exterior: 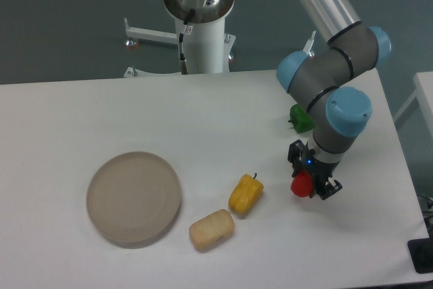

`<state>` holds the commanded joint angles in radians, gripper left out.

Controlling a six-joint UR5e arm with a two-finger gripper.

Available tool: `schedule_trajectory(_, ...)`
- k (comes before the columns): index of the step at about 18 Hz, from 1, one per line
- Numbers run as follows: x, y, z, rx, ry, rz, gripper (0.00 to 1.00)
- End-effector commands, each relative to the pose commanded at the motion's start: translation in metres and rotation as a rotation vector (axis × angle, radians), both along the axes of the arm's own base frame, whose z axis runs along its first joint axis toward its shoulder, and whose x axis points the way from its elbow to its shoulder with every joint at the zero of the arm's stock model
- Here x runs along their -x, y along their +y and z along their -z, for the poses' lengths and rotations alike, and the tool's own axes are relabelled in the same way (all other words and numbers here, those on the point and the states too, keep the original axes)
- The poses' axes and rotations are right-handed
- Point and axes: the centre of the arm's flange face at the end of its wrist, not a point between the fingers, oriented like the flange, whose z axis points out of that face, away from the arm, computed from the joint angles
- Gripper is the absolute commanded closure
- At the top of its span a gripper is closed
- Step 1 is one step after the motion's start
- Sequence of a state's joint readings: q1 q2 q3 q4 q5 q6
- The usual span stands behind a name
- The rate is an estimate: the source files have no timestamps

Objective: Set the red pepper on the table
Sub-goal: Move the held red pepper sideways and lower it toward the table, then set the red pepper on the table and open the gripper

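So the gripper [310, 179] is low over the right part of the white bench [81, 113], and its jaws are clamped on the red pepper [300, 185], which sits between the black fingers with its round red side poking out to the left. Can't really tell whether the pepper is touching the bench surface or just hanging a hair above it, the angle doesn't give that away. A small blue light glows on the gripper body right above the pepper. The green pepper [301, 118] lies on the bench behind the arm, partly hidden by the grey and blue elbow joint. To the left of the held pepper, a little apart, the yellow pepper [245, 193] lies tilted with its stem pointing up, and just beside that, lower left, is a pale beige bread-roll-looking thing [211, 229]. The round grey-beige plate [133, 198] sits further left, well apart from the gripper, nothing on it.
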<state>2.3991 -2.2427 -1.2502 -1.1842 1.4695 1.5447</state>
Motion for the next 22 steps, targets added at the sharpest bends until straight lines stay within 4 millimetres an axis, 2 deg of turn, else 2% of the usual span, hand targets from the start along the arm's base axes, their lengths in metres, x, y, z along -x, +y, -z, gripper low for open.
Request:
schedule_trajectory(4,0.010,-0.005,0.007,0.004,-0.001,-0.005,0.48)
schedule_trajectory(8,0.011,-0.005,0.015,0.009,-0.007,-0.005,0.37)
schedule_trajectory(9,0.011,-0.005,0.015,0.009,-0.007,-0.006,0.30)
schedule_trajectory(11,0.011,-0.006,0.017,0.015,-0.013,-0.027,0.00)
schedule_trajectory(13,0.009,-0.006,0.014,0.014,-0.012,-0.028,0.00)
schedule_trajectory(16,0.007,-0.010,-0.010,-0.001,0.009,-0.037,0.00)
schedule_trajectory(20,-0.007,-0.030,-0.069,0.007,-0.002,-0.046,0.00)
schedule_trajectory(21,-0.016,-0.037,-0.090,0.012,-0.007,-0.044,0.00)
schedule_trajectory(22,-0.022,-0.041,-0.101,0.019,-0.015,-0.043,0.00)
